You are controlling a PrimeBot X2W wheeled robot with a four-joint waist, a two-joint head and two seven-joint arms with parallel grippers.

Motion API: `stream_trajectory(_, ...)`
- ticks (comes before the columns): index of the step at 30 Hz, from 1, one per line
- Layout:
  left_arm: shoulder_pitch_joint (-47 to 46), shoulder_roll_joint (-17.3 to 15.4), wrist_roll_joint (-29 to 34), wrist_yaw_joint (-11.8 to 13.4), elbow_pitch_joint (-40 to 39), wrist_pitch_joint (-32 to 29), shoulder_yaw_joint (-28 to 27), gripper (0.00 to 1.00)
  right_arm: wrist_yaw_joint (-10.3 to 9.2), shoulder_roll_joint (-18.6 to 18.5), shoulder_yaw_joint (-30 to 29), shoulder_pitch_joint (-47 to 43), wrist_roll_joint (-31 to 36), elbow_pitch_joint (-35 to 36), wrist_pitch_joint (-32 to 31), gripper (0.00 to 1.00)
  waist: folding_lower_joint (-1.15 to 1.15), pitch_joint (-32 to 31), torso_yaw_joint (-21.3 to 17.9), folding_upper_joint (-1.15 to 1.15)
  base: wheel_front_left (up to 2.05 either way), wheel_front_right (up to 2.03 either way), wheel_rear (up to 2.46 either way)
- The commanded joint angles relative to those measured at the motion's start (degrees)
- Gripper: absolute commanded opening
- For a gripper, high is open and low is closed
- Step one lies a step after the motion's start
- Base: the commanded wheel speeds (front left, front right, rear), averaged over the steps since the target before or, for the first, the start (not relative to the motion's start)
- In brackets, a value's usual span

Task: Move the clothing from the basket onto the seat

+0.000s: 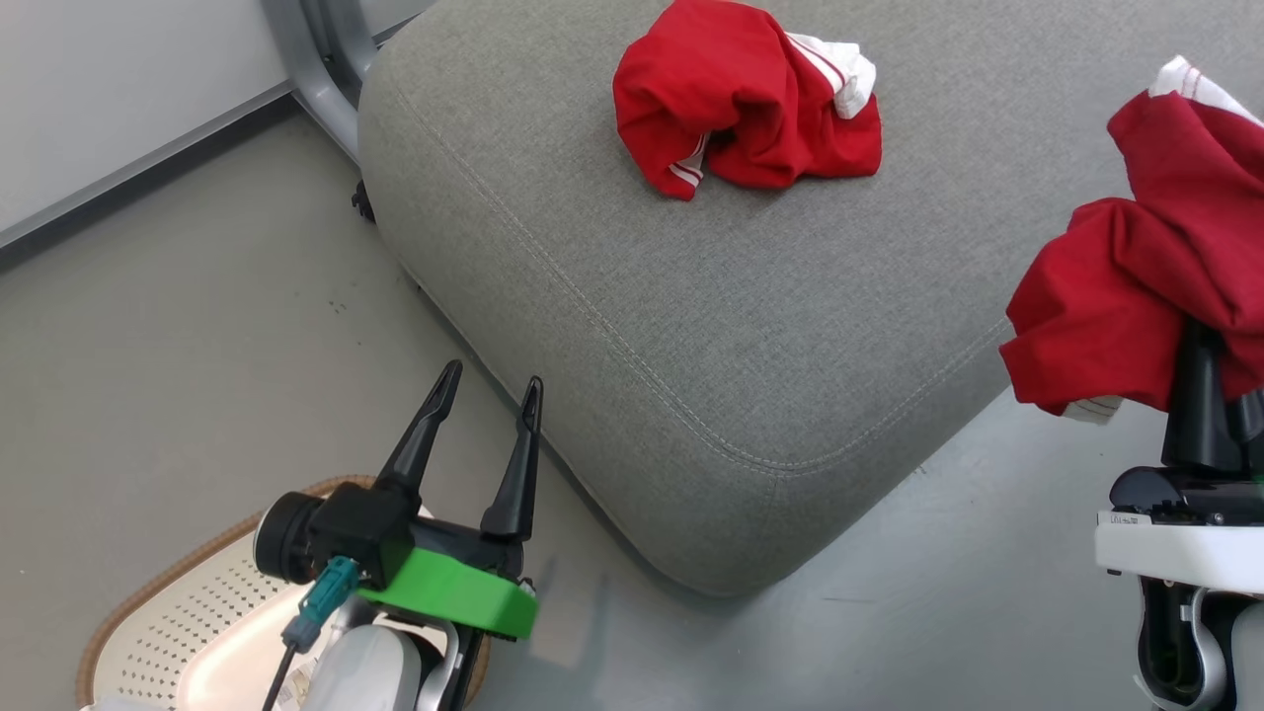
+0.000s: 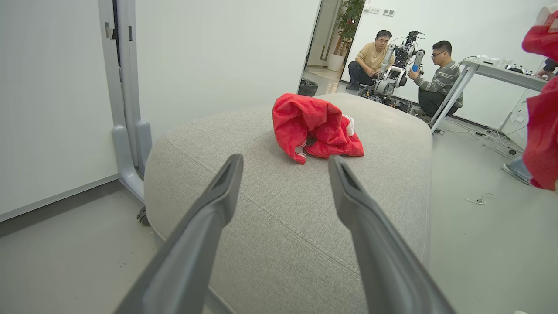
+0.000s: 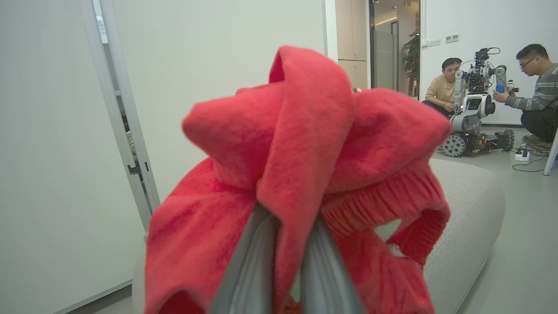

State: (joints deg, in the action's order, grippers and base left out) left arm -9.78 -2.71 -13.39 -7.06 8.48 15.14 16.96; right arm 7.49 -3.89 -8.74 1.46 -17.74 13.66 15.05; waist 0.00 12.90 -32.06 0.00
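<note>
Pinching a fold of a bunched red garment (image 1: 1136, 286), the right end effector (image 3: 285, 257) has its two dark fingers pressed together. The cloth hangs free over the seat's (image 1: 691, 326) right edge, apparently held high enough to clear the cushion before release. A second red garment (image 1: 746, 99) lies crumpled near the seat's far edge, well apart from the held one. The left end effector (image 1: 492, 380), fingers spread and empty, hovers off the seat's near-left edge above the basket (image 1: 168, 612) on the floor, likely parked out of the way.
</note>
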Motion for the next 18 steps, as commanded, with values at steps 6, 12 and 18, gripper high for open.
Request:
stream_trajectory(6, 0.16, -0.36, 1.27, -0.33, -0.3, -0.01, -1.05, 1.0, 0.0, -0.96, -0.13, 1.41, 0.27, 0.26, 0.19, 0.0, 0.0, 0.91, 0.11, 0.0, 0.0, 0.0, 0.0)
stream_trajectory(12, 0.16, -0.36, 2.66, -0.37, -1.26, -0.01, -1.8, 1.0, 0.0, -4.93, -0.56, 6.62, -0.15, -0.31, 0.19, 0.0, 0.0, 4.2, 0.35, 0.0, 0.0, 0.0, 0.0)
stream_trajectory(18, -1.3, -0.36, 6.29, -0.4, -2.68, -0.01, -1.9, 1.0, 0.0, -10.54, -3.3, 18.23, -3.2, -1.69, 0.18, 0.0, 0.0, 10.15, 0.74, 0.0, 0.0, 0.0, 0.0)
